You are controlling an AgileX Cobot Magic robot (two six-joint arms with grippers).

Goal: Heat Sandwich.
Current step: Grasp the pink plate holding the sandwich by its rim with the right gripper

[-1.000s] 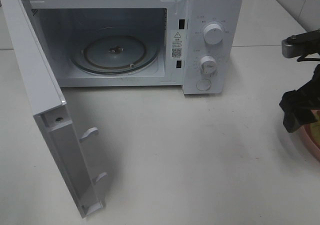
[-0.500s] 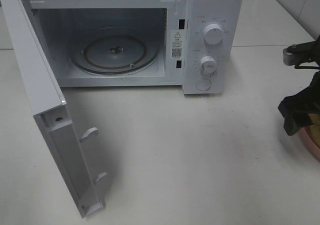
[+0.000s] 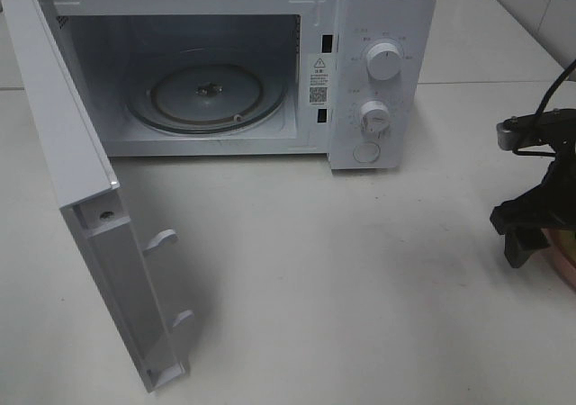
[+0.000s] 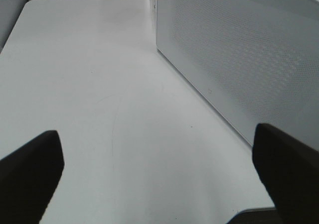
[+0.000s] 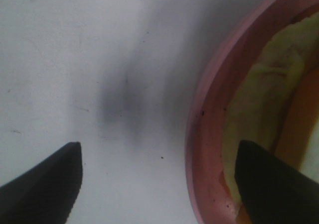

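Since the right end effector has dipped lower at 3 o'clock, jaws apart straddling the rim of the plate holding the sandwich, I'd guess a plate grab's next; left end effector idles apart too.

Bright, even light, soft shadows; the right wrist view seems out of focus, its table shadow smeared

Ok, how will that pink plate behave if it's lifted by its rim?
The pink plate looks rigid and smooth, so a rim pinch may slip. Gripped at one edge it would probably tilt, and the sandwich on it could slide.
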